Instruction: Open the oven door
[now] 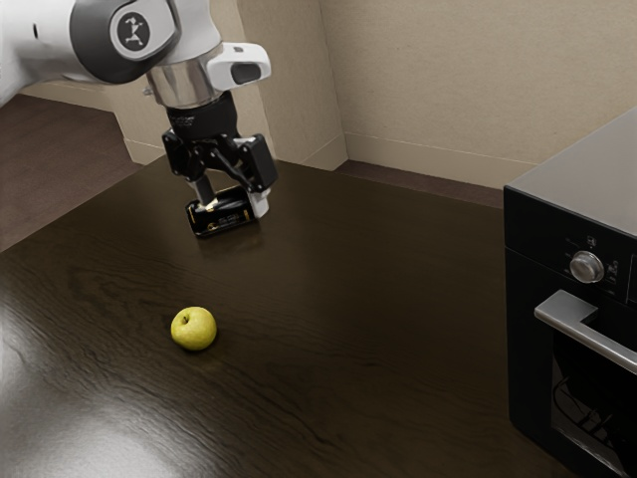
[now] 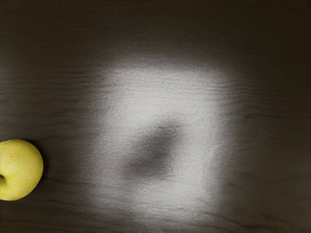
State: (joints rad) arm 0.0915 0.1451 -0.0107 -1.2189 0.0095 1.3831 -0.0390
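- One black can [image 1: 223, 213]: gold print, too small to read.
- One apple [image 1: 194, 329].
- One oven door [image 1: 582, 398], shut, at the exterior view's right.
- Gripper [image 1: 234, 206] by the can, fingers parted.

Probably a kitchen: an oven [image 1: 539, 261], an apple [image 1: 194, 330].

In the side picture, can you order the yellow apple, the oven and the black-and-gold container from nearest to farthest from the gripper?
1. Black-and-gold container, right by the gripper.
2. Yellow apple, on the table.
3. Oven, at the exterior view's right.
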